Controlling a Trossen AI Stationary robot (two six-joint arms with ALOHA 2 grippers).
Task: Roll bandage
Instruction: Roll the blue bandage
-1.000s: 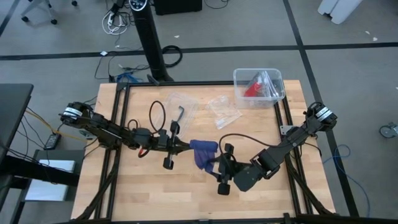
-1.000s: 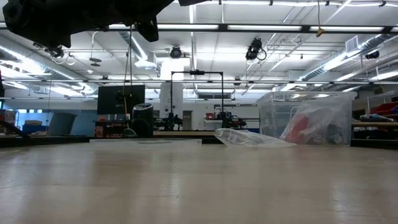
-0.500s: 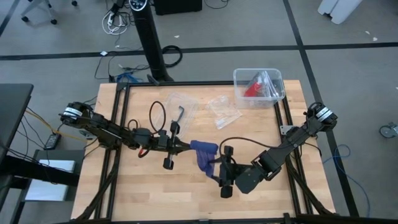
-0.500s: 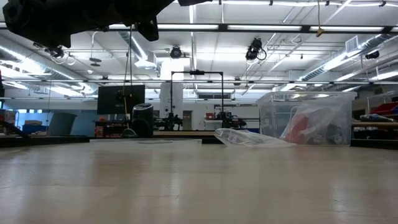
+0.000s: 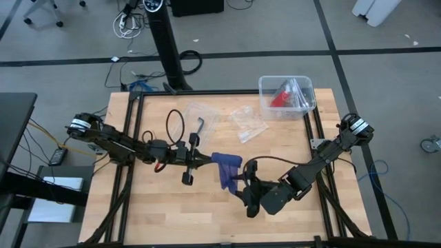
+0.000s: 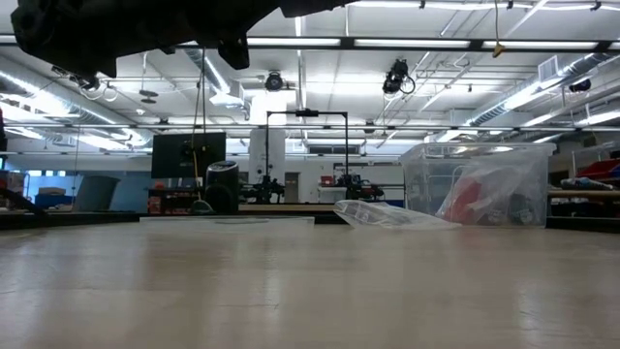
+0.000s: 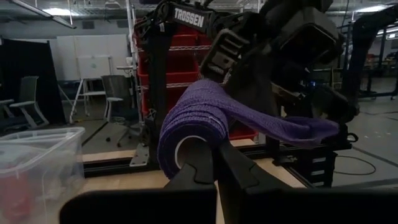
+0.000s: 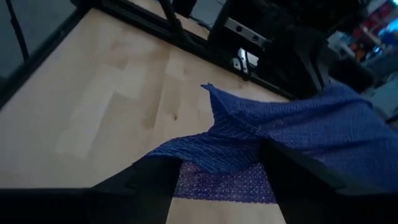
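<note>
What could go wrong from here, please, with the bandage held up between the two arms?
The left gripper pinches only the roll's edge of the bandage, so a tug could slip it free or loosen the wraps. The right gripper stands open around the loose tail, so that end might drop toward the table and slacken.

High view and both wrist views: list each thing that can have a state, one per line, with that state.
Bandage: partly rolled, held off the table, loose tail running toward the right arm.
Left tool: shut on the bandage roll.
Right tool: open, fingers either side of the loose tail, not gripping it.
Clear bin: open-topped, a red item inside, at the table's far right corner.
Plastic bags: lying flat on the table.
</note>
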